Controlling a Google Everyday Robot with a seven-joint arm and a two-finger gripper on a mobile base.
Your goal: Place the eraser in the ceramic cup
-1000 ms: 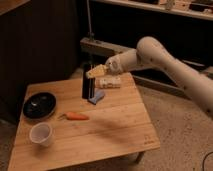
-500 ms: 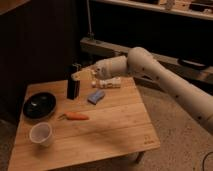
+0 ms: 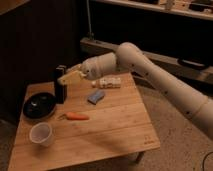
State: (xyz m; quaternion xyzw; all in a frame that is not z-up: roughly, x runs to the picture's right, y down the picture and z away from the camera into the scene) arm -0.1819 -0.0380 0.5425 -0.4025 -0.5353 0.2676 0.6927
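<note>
The eraser (image 3: 61, 86), a long black block, hangs upright in my gripper (image 3: 65, 78), which is shut on its upper part. It is above the table's back left area, just right of the black bowl (image 3: 38, 105). The ceramic cup (image 3: 41, 134), small, white and round, stands upright near the table's front left corner, well below and left of the gripper. The arm (image 3: 150, 70) reaches in from the right.
An orange carrot (image 3: 75, 116) lies between the bowl and the table's middle. A small blue pad (image 3: 96, 96) and a white bottle-like object (image 3: 107, 82) lie toward the back. The wooden table (image 3: 115, 135) ends at the right above bare floor.
My gripper has carried the eraser leftward, from above the blue pad to beside the black bowl. The other objects have not moved.
</note>
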